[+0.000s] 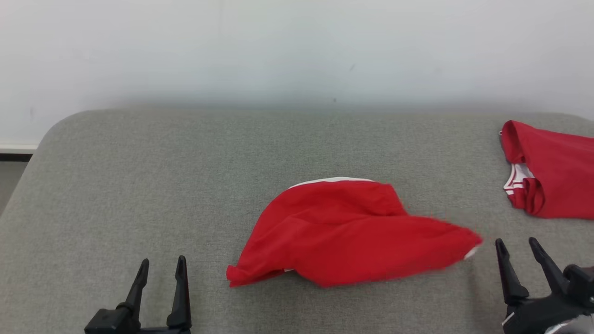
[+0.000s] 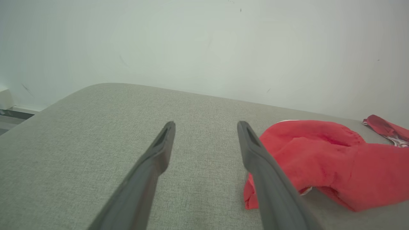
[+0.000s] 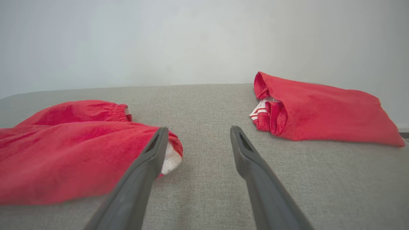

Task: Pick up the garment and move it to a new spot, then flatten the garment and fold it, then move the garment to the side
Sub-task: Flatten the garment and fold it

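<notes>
While both arms sit low at the near edge of the grey desk [image 1: 139, 185], the red garment [image 1: 348, 232] lies in a rumpled hump at the middle of it, between the two of them. Its white-edged band faces the far wall, and one end tapers to a point toward the right gripper [image 1: 516, 241], stopping just beside that gripper's inner finger without being caught. The cloth's right edge looks blurred, so I cannot say whether it is fully at rest.

The right jaws are spread wide with nothing between them. The left gripper [image 1: 163, 260] stands a little off the garment's near-left corner, jaws likewise spread and empty.

From where I stand, a central spot makes sense: each arm can reach an end, which flattening would need. The cloth is not flat yet, so I judge the smoothing and folding are both to come.

A second red piece [image 1: 552, 171], lying compact and apparently folded, sits well apart at the far right, likely the sort of side place this one is bound for.
</notes>
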### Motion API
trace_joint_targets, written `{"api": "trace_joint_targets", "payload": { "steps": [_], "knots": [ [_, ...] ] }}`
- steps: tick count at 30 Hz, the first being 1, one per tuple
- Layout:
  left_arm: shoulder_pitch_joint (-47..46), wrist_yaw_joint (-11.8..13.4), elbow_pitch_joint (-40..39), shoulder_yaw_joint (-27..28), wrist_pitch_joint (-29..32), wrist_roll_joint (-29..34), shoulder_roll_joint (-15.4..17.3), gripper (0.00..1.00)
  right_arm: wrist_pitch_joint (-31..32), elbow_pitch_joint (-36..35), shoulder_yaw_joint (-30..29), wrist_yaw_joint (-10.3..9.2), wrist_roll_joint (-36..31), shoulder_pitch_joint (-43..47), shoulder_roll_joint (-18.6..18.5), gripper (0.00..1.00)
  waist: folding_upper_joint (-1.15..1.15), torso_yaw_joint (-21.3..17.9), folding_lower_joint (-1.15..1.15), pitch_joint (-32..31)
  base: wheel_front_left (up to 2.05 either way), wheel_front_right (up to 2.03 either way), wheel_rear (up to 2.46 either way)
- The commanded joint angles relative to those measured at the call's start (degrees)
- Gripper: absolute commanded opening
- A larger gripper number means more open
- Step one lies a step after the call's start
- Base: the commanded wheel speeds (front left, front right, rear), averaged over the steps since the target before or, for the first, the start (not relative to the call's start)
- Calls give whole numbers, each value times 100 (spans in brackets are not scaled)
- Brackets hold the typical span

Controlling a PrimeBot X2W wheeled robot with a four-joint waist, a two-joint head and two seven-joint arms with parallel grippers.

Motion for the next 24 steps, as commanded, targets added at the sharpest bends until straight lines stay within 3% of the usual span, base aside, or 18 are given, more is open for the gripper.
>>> {"api": "trace_joint_targets", "payload": {
  "steps": [1,15,24],
  "knots": [
    [95,-6,-8,31,-18,24,-1,100,-27,-54,-52,-15,-24,93,24,100,0,-63,0,-47,0,0,0],
    [270,-54,-130,344,-18,184,-1,100,-17,-1009,-838,-15,-275,963,585,100,0,-219,0,-168,0,0,0],
    [442,-101,-250,298,-18,470,61,100,28,-1265,-955,-15,-386,1341,849,100,0,-192,0,-208,0,0,0]
  ]
}}
